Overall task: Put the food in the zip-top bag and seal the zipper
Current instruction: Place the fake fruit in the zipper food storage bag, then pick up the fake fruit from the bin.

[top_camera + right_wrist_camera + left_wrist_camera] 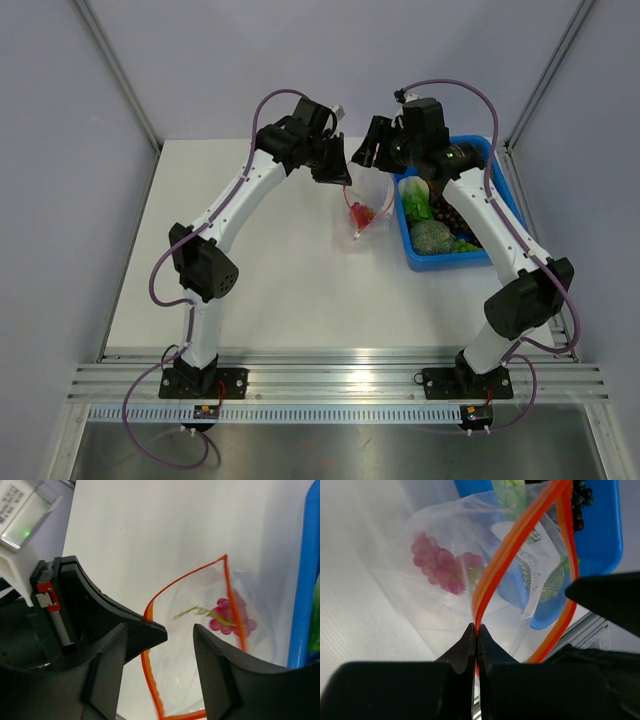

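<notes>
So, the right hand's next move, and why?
Probably swing the open right hand to the blue plastic bin for another piece: toy vegetables lie there, only a pink grape bunch is in the clear bag, whose orange-red zipper strip the left hand pinches open.

This looks like a robotics lab test cell. A left arm [225,215] and a right arm [500,235] are bolted to an aluminium rail [340,380] at the near edge of a white tabletop [280,290]. Purple cables [153,285] run down to a slotted duct [330,412]. Plain grey panels [60,150] on metal posts [115,70] wall it in.
</notes>
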You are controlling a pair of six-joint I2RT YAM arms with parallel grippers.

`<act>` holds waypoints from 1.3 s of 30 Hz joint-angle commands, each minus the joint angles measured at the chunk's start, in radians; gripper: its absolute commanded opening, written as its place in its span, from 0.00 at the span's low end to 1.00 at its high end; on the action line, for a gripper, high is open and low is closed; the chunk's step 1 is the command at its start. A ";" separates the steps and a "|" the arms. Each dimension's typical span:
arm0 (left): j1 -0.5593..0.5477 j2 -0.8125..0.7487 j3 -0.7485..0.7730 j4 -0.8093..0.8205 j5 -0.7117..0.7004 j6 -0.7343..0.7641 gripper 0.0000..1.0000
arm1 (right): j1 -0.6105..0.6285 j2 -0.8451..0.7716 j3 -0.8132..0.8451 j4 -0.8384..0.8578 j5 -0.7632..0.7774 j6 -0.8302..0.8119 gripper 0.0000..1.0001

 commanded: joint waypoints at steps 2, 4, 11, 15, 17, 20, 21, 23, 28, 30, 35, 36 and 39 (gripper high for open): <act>0.021 -0.056 -0.001 0.046 0.041 -0.014 0.00 | 0.012 -0.032 0.036 -0.022 0.050 -0.058 0.66; 0.022 -0.057 -0.003 0.043 0.036 -0.014 0.00 | 0.009 -0.068 0.050 -0.036 0.128 -0.078 0.66; 0.041 -0.101 -0.035 0.023 -0.011 0.011 0.00 | -0.178 -0.173 -0.034 -0.050 0.176 -0.083 0.60; 0.050 -0.128 -0.055 0.005 -0.039 0.035 0.00 | -0.356 -0.170 -0.128 -0.077 0.173 -0.102 0.63; 0.052 -0.141 -0.053 -0.003 -0.074 0.048 0.00 | -0.387 -0.144 -0.177 -0.088 0.190 -0.112 0.64; 0.061 -0.146 -0.030 -0.023 -0.080 0.055 0.00 | -0.407 -0.127 -0.247 -0.070 0.159 -0.081 0.64; 0.064 -0.146 -0.026 -0.021 -0.076 0.054 0.00 | -0.431 -0.125 -0.282 -0.059 0.153 -0.070 0.64; 0.065 -0.149 -0.023 -0.018 -0.080 0.055 0.00 | -0.439 -0.107 -0.304 -0.031 0.153 -0.056 0.64; 0.067 -0.149 -0.040 -0.017 -0.085 0.054 0.00 | -0.479 -0.052 -0.324 -0.023 0.153 -0.055 0.62; 0.065 -0.157 -0.067 -0.003 -0.083 0.052 0.00 | -0.491 -0.045 -0.330 -0.023 0.153 -0.056 0.62; 0.065 -0.158 -0.075 0.000 -0.083 0.055 0.00 | -0.580 -0.033 -0.381 -0.003 0.119 -0.053 0.62; 0.065 -0.155 -0.075 0.000 -0.083 0.055 0.00 | -0.592 -0.032 -0.401 0.001 0.105 -0.049 0.62; 0.065 -0.155 -0.078 0.000 -0.080 0.055 0.00 | -0.644 -0.029 -0.445 0.039 0.065 -0.010 0.62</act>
